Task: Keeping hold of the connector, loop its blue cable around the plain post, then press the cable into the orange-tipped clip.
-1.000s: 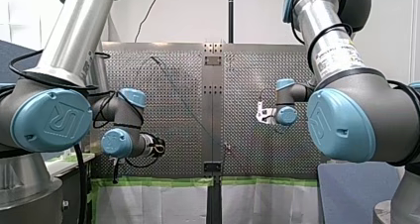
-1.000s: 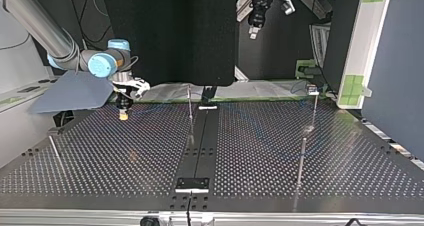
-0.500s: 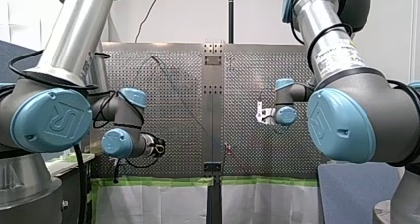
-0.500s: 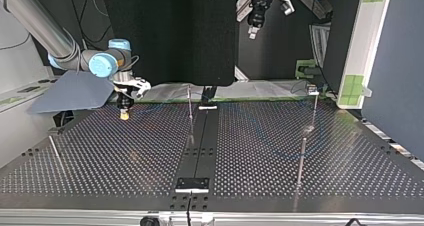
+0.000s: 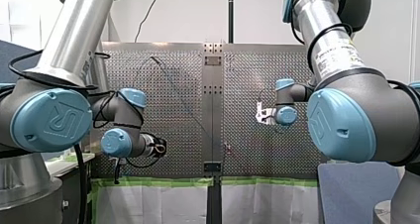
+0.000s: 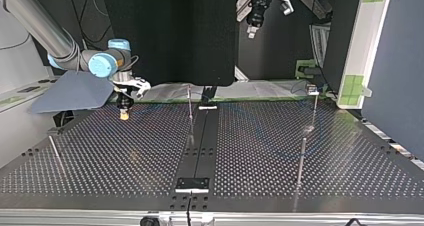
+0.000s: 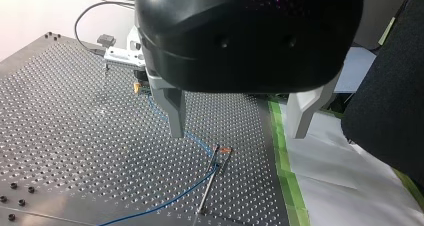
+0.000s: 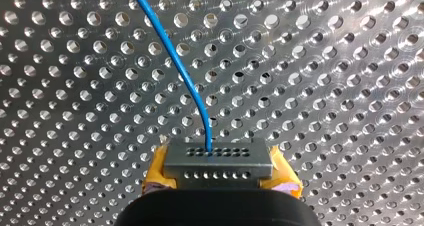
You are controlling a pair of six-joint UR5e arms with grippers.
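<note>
Blue cable point(image 8: 176, 72), grey connector point(image 8: 218, 164), silver perforated panel point(image 8: 330, 81).

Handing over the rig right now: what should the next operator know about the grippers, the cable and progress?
Right gripper: shut on the grey rectangular connector with its yellow pads, facing the upright perforated metal panel.
Left gripper: open and empty, in front of the panel near its green-taped edge.
Thin blue cable: leaves the connector, crosses the panel, bends beside the orange-tipped clip and trails away.
Done: connector gripped.
Left: looping the plain post and pressing the cable into the clip. Neither can be confirmed.
</note>
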